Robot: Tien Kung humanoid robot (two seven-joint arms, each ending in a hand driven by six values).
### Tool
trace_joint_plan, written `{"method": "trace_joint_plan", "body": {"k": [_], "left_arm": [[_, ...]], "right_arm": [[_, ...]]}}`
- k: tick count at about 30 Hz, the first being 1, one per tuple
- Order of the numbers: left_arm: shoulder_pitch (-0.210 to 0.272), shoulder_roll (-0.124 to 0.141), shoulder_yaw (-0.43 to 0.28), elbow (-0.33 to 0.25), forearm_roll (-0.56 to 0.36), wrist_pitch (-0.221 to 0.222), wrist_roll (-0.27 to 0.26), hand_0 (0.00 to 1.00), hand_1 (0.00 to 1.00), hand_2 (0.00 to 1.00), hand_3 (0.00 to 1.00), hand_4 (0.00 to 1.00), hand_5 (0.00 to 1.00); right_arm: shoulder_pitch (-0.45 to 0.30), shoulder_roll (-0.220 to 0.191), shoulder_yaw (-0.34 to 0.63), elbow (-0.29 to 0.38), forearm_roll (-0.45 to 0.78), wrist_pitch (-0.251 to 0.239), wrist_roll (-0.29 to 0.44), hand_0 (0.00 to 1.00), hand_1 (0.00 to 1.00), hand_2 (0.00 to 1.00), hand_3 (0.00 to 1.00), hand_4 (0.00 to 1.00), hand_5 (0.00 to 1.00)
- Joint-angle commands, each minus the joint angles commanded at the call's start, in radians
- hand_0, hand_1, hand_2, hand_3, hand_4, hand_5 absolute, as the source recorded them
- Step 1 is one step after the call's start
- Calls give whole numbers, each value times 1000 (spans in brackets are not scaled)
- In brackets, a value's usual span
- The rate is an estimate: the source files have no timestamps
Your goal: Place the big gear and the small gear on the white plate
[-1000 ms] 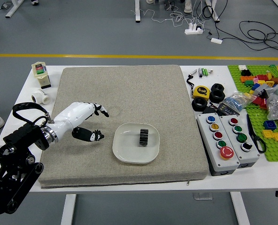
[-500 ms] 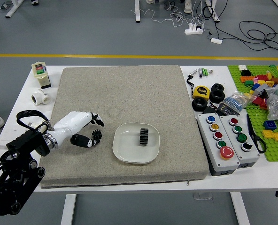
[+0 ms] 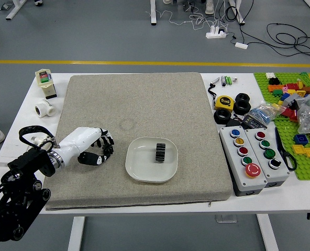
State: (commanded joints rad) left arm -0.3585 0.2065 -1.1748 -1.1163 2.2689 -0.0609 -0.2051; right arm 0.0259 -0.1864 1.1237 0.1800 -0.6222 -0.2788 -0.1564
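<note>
1 big gear (image 3: 160,152), black — on the white plate (image 3: 137,167), just right of its middle. 1 small gear (image 3: 109,150), black, partly hidden — within the left hand (image 3: 96,148), fingers drawn in narrow around it, over the mat (image 3: 155,104), left of the plate.

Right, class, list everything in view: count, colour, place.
White plate: one, white, on mat
Big gear: one, black, on plate
Small gear: one, black, left of plate, mostly hidden
Mat: one, grey-beige, on table
Table: one, white
Pipe fitting: one, white, left
Tape measure: one, yellow, right
Button boxes: two, grey, right
Baseplate: green, bricks uncountable, far right
Cables: uncountable, black and white, floor
Robot arm: one, black, left
Left robot hand: one, white-and-black, around small gear
</note>
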Motion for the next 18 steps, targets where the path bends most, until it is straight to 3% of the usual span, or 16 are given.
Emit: {"method": "trace_joint_plan", "body": {"k": [8, 18], "left_arm": [[8, 2, -3, -25, 0, -2, -4, 282, 335, 414, 528, 448, 2], [-1, 4, 47, -200, 0, 12, 6, 283, 340, 416, 529, 461, 2]], "right_arm": [[-2, 0, -1, 0, -4, 0, 0, 613, 610, 703, 586, 791, 750], [0, -1, -2, 0, -1, 1, 2, 614, 609, 702, 586, 789, 751]]}}
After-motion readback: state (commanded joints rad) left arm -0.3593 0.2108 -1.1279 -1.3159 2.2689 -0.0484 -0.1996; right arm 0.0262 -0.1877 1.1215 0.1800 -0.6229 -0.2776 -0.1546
